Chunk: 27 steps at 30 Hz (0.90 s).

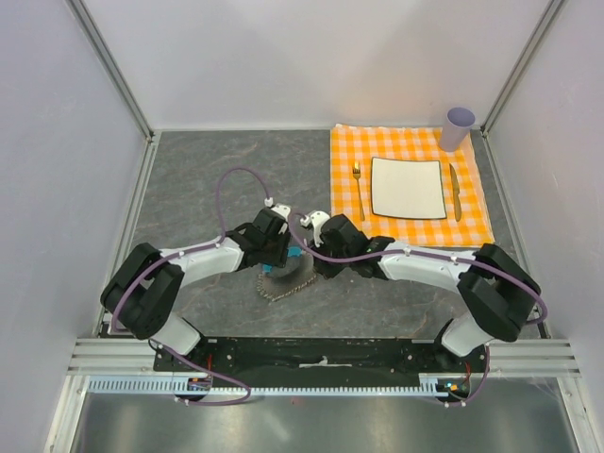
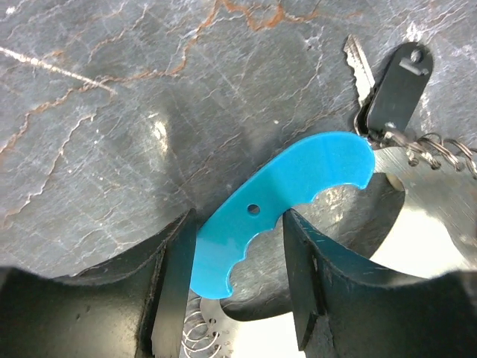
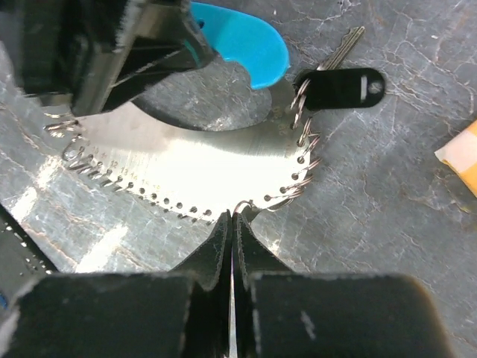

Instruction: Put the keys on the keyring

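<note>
The keyring is a shiny crescent metal plate (image 3: 194, 168) with small wire rings along its holed rim, a curved blue tag (image 2: 291, 186) and a black fob (image 2: 395, 86). A small grey key (image 2: 359, 66) lies beside the fob at the ring end; it also shows in the right wrist view (image 3: 339, 48). My left gripper (image 2: 235, 224) has the blue tag spanning between its fingers and holds it. My right gripper (image 3: 232, 215) is shut, its tips pinching a small wire ring (image 3: 246, 205) at the plate's rim. In the top view both grippers (image 1: 283, 247) (image 1: 316, 260) meet over the keyring (image 1: 281, 280).
An orange checked cloth (image 1: 344, 151) lies at the back right with a white plate (image 1: 377, 189), a fork (image 1: 358, 191), a knife (image 1: 454, 192) and a lilac cup (image 1: 459, 127). A corner of the cloth shows in the right wrist view (image 3: 463, 153). Walls enclose the grey tabletop.
</note>
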Tool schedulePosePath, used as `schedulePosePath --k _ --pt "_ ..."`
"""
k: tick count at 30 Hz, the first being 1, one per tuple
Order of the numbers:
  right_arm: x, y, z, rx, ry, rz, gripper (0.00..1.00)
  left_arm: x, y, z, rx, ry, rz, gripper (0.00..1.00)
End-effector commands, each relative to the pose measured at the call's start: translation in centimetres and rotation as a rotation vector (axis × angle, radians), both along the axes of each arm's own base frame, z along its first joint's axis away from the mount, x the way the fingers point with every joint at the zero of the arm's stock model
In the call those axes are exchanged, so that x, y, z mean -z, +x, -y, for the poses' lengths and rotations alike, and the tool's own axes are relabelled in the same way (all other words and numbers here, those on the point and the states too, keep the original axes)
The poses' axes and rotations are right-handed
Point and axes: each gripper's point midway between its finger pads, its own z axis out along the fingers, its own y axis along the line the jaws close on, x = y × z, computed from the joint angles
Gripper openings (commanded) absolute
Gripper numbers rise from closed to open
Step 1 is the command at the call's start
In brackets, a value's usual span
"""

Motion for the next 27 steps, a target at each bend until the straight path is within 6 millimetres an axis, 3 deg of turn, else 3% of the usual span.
schedulePosePath --k 1,7,12,14,17,20,24,27 --pt "-0.3 1.0 -2.4 -0.017 0.074 0.023 0.0 -1.5 0.6 -1.0 -0.077 -0.026 0.067 0.56" --pt "-2.4 2.2 -5.3 -0.059 0.169 0.061 0.0 -4.5 0.6 -0.9 -0.098 -0.131 0.171 0.56" --pt "-0.9 0.0 -6.4 -0.098 0.21 -0.036 0.01 -5.3 -0.4 -1.6 -0.122 -0.183 0.211 0.57" --pt "-0.4 -1.1 -6.6 -0.125 0.21 -0.062 0.15 -5.3 -0.6 -1.6 -0.122 -0.191 0.21 0.57" --pt "0.3 -1.2 -5.5 -0.106 0.173 -0.056 0.27 -5.1 -0.8 -1.6 -0.122 -0.195 0.198 0.56" --pt "-0.5 -0.8 -4.3 -0.094 0.126 -0.005 0.4 -5.1 -1.0 -1.3 -0.11 -0.206 0.19 0.56" --pt "-2.1 0.8 -1.8 -0.025 0.091 0.097 0.41 -4.8 -1.1 -0.6 -0.072 -0.219 0.172 0.57" --pt "-0.8 1.8 0.7 0.006 0.05 0.098 0.4 -4.7 -1.5 0.4 -0.023 -0.248 0.149 0.56"
